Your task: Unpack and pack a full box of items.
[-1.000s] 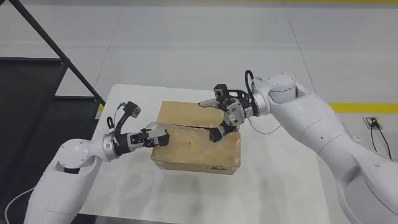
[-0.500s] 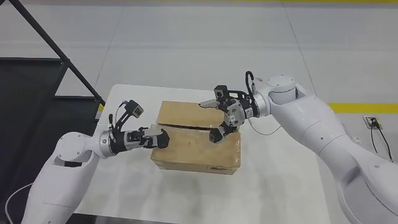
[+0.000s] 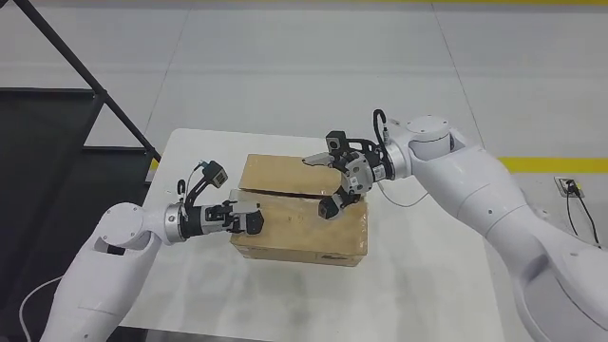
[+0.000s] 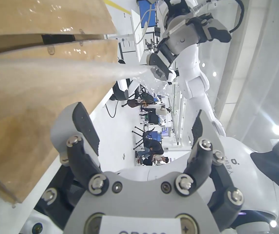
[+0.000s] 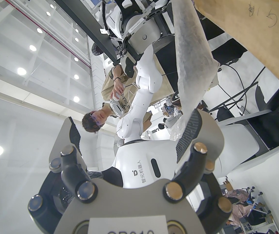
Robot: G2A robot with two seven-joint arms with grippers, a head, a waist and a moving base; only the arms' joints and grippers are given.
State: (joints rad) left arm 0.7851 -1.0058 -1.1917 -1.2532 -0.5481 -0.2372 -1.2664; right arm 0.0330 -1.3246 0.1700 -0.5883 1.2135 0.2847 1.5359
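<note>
Here the left gripper (image 4: 140, 114) gapes wide at the left side of the box (image 3: 304, 233), the right gripper (image 5: 133, 119) spread wide over its top, tape (image 5: 190, 49) touching one finger (image 5: 188, 135).

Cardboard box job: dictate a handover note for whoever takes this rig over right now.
Left gripper: open, empty, beside the left end of the box.
Right gripper: open above the top flaps; a clear tape strip runs from the box to one of its fingers.
The box sits on the table, flaps nearly shut.
Done: tape partly peeled. Left: clear tape, open flaps, unpack, repack.
</note>
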